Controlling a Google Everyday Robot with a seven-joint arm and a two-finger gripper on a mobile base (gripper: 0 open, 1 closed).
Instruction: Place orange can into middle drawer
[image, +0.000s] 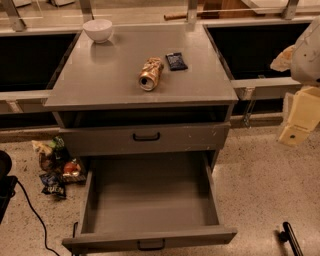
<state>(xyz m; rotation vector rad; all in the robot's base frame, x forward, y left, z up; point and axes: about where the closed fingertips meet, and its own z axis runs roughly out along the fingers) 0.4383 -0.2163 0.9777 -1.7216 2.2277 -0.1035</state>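
The orange can (151, 73) lies on its side on the gray cabinet top (100, 80), its copper end facing the front edge. The middle drawer (150, 237) is pulled fully out below, its plain gray tray floor bare, with a black handle on its front panel. My gripper (299, 120) is at the right edge of the camera view, a cream-coloured part hanging beside the cabinet, well to the right of the can and above the floor. It holds nothing that I can see.
A small dark-blue packet (176, 61) lies just right of the can. A white bowl (98, 30) stands at the back left of the top. The scuffed gray drawer front (145, 137) above is closed. Litter (55, 167) and a black cable (35, 220) lie on the floor at left.
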